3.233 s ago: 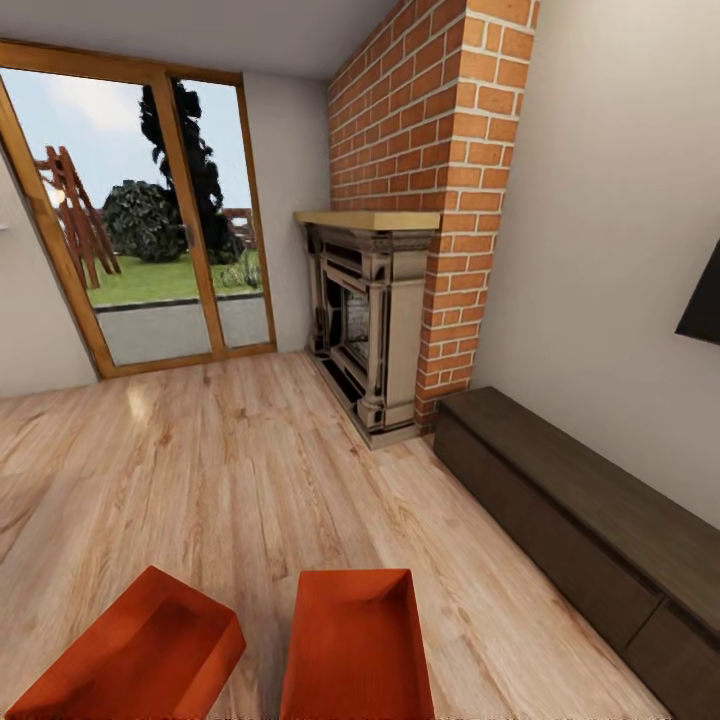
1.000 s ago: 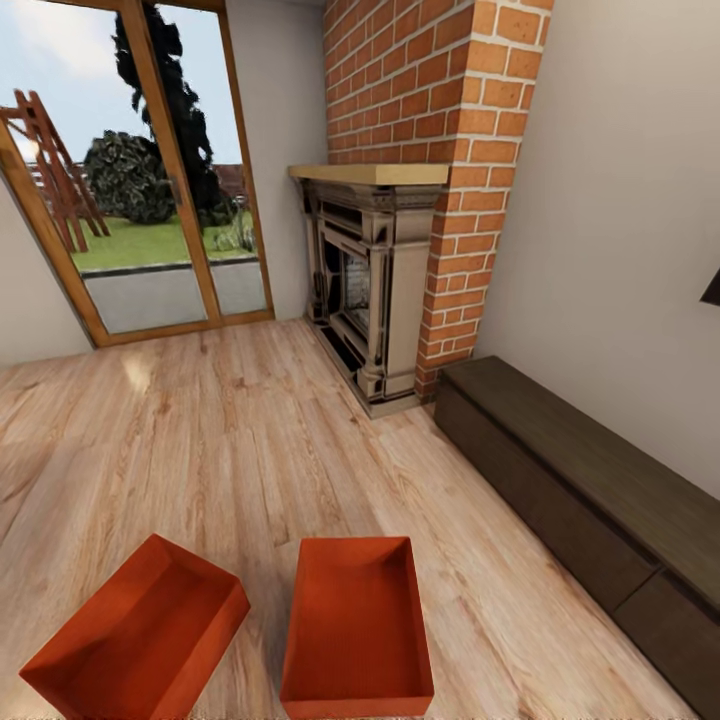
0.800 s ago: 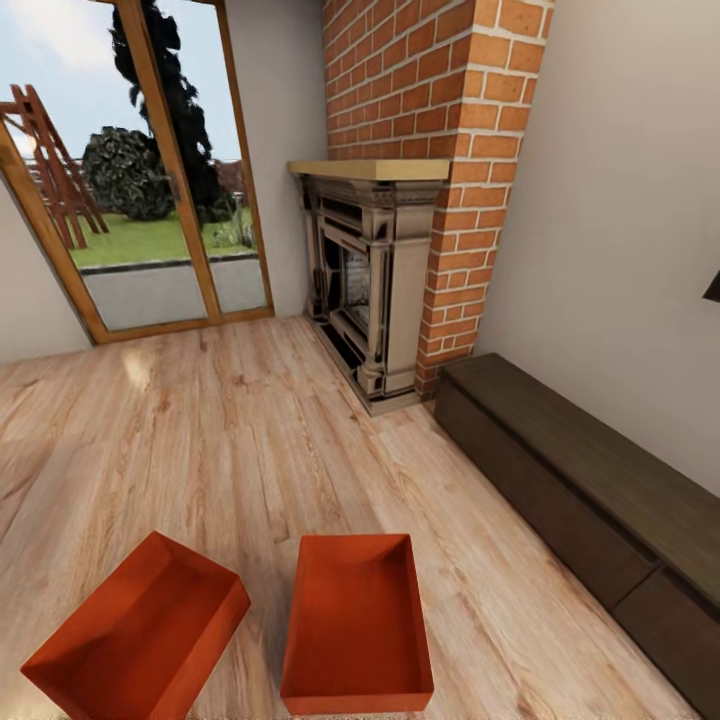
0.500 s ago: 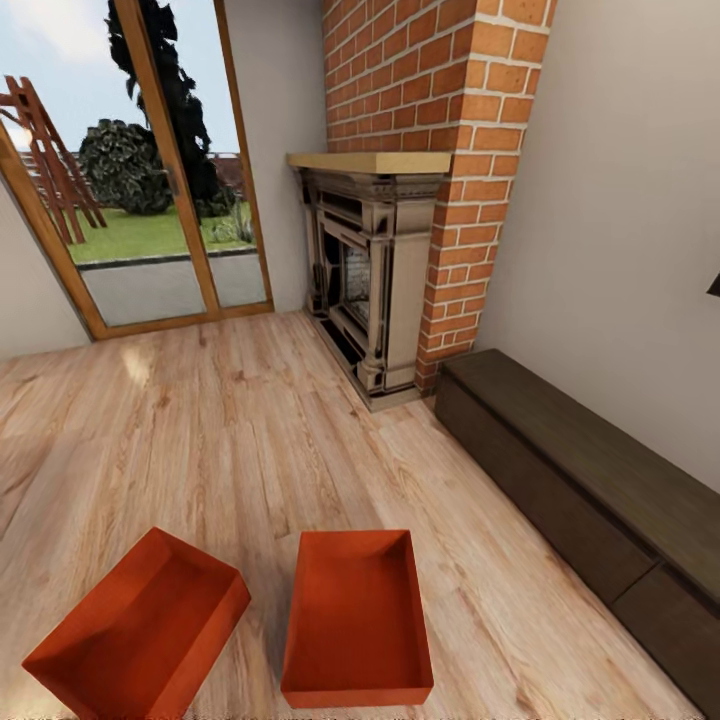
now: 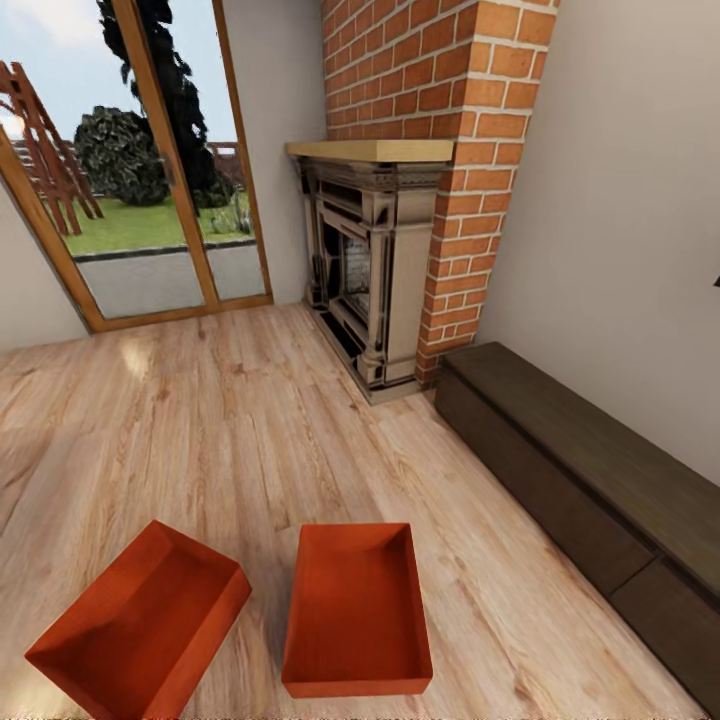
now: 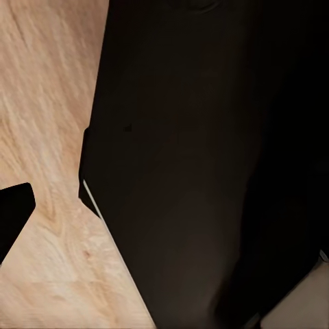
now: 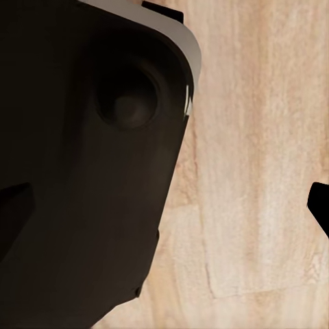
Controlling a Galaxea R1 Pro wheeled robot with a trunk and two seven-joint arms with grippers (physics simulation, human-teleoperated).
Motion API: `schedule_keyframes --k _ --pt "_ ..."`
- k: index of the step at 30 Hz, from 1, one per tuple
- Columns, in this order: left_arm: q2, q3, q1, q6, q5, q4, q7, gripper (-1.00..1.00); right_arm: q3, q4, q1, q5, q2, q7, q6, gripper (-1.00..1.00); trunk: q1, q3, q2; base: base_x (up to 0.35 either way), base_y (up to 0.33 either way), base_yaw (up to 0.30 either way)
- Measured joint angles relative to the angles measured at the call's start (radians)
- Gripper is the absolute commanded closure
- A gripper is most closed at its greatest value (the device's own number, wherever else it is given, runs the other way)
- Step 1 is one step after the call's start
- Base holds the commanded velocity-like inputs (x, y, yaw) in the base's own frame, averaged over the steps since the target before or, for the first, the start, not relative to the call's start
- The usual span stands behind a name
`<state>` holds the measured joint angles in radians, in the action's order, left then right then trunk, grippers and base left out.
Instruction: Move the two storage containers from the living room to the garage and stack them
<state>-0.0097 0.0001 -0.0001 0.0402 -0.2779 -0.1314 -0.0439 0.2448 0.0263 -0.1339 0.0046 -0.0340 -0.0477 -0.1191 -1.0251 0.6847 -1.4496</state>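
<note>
A: Both bins on the wood floor (image 5: 250, 420), close in front: left bin (image 5: 140, 620) skewed, right bin (image 5: 357, 608) square. Pincers: can't tell.

B: Risk: skewed bin's corner snags its neighbour. Bench (image 5: 590, 490), fireplace (image 5: 370, 270) crowd any turn.

Each wrist view has a dark bulk of the robot's body (image 6: 199, 164) close before it, with a black gripper fingertip (image 6: 12, 212) at the edge; jaw state cannot be told.
</note>
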Motion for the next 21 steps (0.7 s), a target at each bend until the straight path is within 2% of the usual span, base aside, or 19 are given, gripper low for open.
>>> schedule_keyframes --k 21 --pt "0.0 0.002 0.0 0.0 -0.003 0.0 0.0 -1.0 0.002 0.0 0.0 0.005 0.0 0.0 0.0 -1.0 0.0 0.034 0.0 0.0 0.0 0.0"
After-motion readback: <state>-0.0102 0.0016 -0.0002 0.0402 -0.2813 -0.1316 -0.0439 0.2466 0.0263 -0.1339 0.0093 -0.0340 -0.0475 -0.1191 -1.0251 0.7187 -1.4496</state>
